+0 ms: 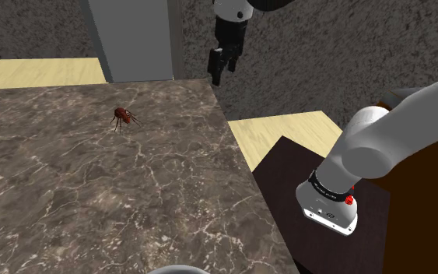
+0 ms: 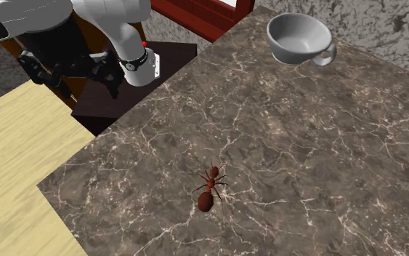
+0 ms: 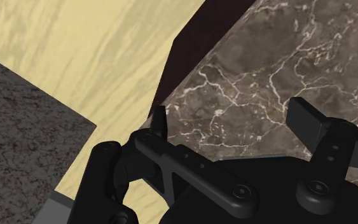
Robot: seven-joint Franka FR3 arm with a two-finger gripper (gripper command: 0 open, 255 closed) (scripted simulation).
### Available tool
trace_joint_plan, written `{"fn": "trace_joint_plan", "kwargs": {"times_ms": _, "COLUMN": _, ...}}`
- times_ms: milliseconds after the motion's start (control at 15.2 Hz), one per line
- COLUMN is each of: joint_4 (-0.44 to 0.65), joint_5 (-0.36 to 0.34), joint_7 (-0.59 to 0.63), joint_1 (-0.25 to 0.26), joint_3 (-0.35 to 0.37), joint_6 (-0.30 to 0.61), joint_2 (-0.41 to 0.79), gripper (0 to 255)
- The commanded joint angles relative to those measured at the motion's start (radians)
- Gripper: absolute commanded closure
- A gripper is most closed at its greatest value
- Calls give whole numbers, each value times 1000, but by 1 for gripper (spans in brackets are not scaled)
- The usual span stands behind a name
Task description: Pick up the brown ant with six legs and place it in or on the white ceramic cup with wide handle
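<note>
Shoulder view: find the gripper (image 1: 222,72) hanging high over the far corner of the table (image 1: 92,202), pointed down, holding nothing. Spot the ant (image 1: 122,117) standing on the table well in from that corner, toward this view's left and well apart from the gripper. Catch a sliver of the cup (image 1: 180,269) at the table's near edge.

Second exterior view: see the ant (image 2: 210,190) in from that same table corner, long axis running nearly up-and-down in this view, head toward the cup's end of the table, abdomen away from it. See the cup (image 2: 297,40) upright near the table's other end, handle toward this view's right, well apart from the ant.

Wrist view: look past fingers (image 3: 304,118) standing wide apart, nothing between them, onto the table's corner and the floor (image 3: 88,51) beside it.

Coming move, as a judgement: must carry the gripper inward from the table's corner and down onto the ant. Probably best to turn the wrist so as to close across the narrow body, not along its length.
</note>
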Motion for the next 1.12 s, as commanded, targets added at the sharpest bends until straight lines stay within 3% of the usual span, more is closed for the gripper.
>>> {"fn": "trace_joint_plan", "kwargs": {"times_ms": 0, "joint_4": 40, "joint_5": -4, "joint_7": 29, "joint_1": 8, "joint_3": 31, "joint_6": 26, "joint_2": 65, "gripper": 0}}
{"fn": "trace_joint_plan", "kwargs": {"times_ms": 462, "joint_4": 237, "joint_5": -61, "joint_7": 135, "joint_1": 37, "joint_3": 130, "joint_6": 59, "joint_2": 302, "gripper": 0}}
{"fn": "trace_joint_plan", "kwargs": {"times_ms": 1056, "joint_4": 580, "joint_5": -212, "joint_7": 276, "joint_1": 124, "joint_3": 213, "joint_6": 21, "joint_2": 644, "gripper": 0}}
